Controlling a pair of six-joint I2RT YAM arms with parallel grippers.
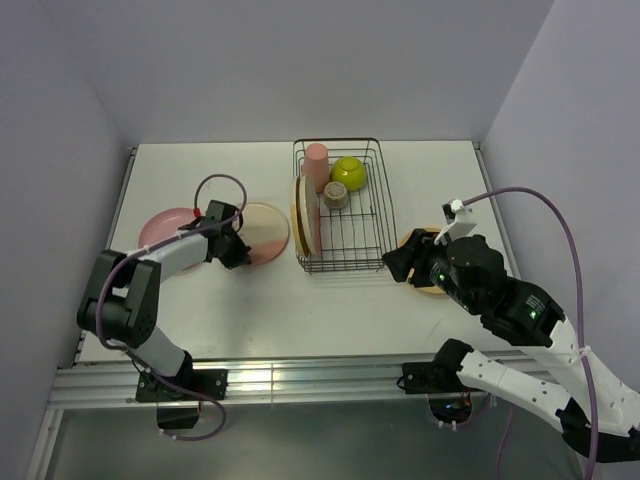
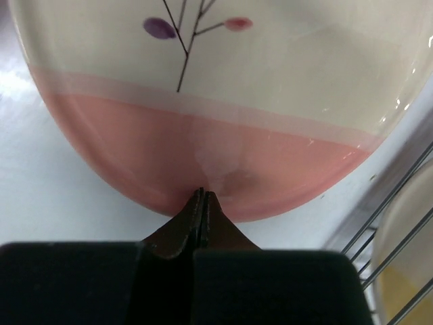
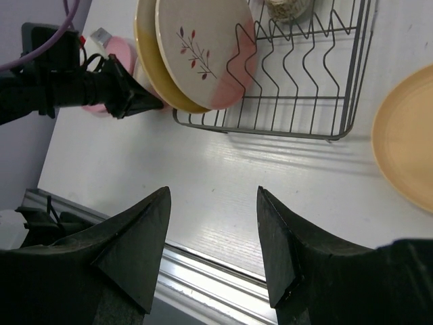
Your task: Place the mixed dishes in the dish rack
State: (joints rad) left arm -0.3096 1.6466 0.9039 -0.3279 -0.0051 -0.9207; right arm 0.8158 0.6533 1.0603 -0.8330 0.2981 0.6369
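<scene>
Hovering over the near right of the table (image 1: 250, 310), the right gripper (image 3: 213, 191) is holding its jaws wide apart, with nothing between them. An orange-yellow plate (image 3: 406, 135) is lying flat just beside it, outside the near right corner of the dish rack (image 1: 337, 141). On the left, the left gripper (image 2: 203, 200) is pressing its jaws together, and their tips are touching the pink rim of a cream-and-pink plate (image 2: 223, 135) that is lying flat just left of the rack. A plain pink plate (image 1: 162, 228) is lying flat farther left. Inside the rack, a sprig plate (image 3: 203, 51) and a cream-and-yellow plate (image 3: 145, 40) are standing on edge along the left side. Beyond them, a small grey cup (image 1: 336, 195) is sitting near the middle. A salmon-pink tumbler (image 1: 316, 165) and a lime-green bowl (image 1: 348, 172) are sitting side by side at the far end.
</scene>
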